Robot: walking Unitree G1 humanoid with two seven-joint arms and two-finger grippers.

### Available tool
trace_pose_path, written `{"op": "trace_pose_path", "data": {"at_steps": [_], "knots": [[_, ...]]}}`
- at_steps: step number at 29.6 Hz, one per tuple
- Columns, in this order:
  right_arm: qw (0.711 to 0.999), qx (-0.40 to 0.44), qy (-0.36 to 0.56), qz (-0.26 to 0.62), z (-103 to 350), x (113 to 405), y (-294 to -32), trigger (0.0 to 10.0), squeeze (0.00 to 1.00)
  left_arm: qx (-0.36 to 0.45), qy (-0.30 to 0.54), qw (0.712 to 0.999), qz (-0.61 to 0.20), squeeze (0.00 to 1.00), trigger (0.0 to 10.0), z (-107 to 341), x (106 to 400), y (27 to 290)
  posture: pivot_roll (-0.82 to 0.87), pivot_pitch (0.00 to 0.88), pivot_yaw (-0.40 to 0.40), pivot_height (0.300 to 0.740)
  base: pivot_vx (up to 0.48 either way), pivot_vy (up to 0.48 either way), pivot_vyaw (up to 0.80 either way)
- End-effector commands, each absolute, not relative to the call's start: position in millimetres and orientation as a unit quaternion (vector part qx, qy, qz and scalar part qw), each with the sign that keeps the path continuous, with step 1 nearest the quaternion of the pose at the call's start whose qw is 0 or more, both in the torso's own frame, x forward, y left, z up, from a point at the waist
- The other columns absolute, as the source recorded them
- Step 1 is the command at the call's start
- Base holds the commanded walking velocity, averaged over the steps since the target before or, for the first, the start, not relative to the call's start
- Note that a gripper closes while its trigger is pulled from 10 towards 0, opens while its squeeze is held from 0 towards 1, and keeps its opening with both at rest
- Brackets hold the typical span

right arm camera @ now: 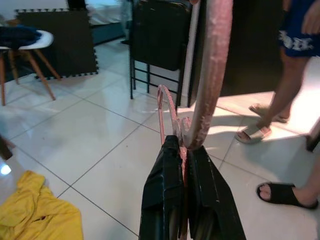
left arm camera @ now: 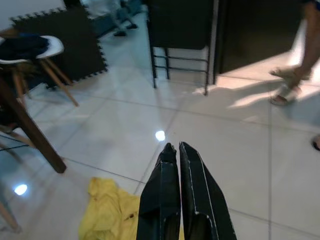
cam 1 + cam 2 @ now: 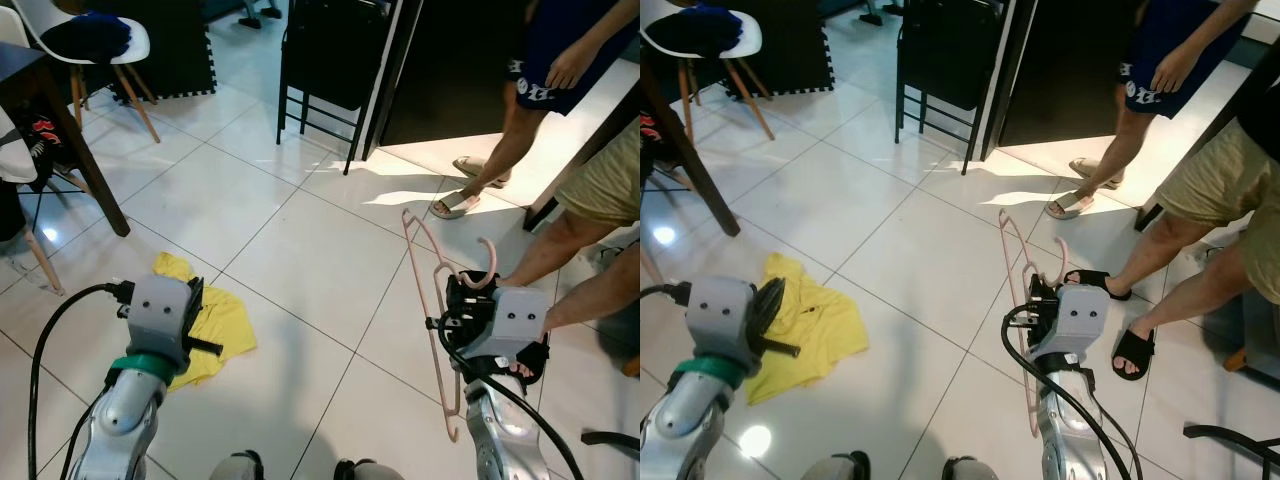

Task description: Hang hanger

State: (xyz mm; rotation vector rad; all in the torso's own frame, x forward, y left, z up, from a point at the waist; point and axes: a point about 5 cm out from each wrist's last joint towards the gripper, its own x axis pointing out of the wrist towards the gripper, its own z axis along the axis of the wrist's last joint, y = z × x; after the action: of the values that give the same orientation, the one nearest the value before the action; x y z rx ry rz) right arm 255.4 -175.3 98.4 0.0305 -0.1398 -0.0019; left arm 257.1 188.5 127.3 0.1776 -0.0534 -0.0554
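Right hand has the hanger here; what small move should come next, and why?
Probably keep the grip and carry on walking to find a rail. The right hand is shut on the pink hanger, the yellow shirt lies on the floor, and no hanging spot is visible.

A yellow garment point(image 3: 215, 325) lies crumpled on white tiles near a black chair point(image 3: 325, 60).

White tiled floor point(image 3: 300, 230), black folding chair point(image 3: 325, 60), sunlit doorway.

Two people point(image 3: 1200, 190) cut off above the waist — black chair point(image 3: 325, 60) top cropped.
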Motion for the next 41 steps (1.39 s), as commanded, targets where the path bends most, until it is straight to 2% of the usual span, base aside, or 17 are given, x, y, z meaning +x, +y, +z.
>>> {"op": "trace_pose_path", "data": {"at_steps": [1,3,9,13,41], "knots": [[0.998,0.009,-0.069,-0.005,100,255,-177,10.0,0.00,0.081,-0.010,0.996,-0.021,0.00,10.0,121,256,190,0.01,0.045,-0.031,0.740,0.000,0.000,0.00],[0.997,0.009,-0.081,-0.002,110,264,-174,10.0,0.00,0.067,-0.030,0.997,-0.014,0.00,10.0,137,274,184,0.00,0.046,-0.031,0.740,0.000,0.000,0.00],[0.996,0.016,-0.085,0.011,122,271,-165,10.0,0.00,0.038,-0.033,0.998,-0.031,0.00,10.0,155,287,171,-0.01,0.045,-0.023,0.740,0.000,0.000,-0.53],[0.996,0.026,-0.082,0.012,123,271,-164,10.0,0.00,0.032,-0.028,0.998,-0.054,0.00,10.0,161,291,163,-0.02,0.046,-0.021,0.740,0.000,0.000,-0.80],[0.997,0.038,-0.072,0.007,122,275,-162,10.0,0.00,0.068,-0.024,0.996,-0.061,0.00,10.0,158,296,161,-0.02,0.026,0.005,0.740,0.000,0.000,-0.80]]}}
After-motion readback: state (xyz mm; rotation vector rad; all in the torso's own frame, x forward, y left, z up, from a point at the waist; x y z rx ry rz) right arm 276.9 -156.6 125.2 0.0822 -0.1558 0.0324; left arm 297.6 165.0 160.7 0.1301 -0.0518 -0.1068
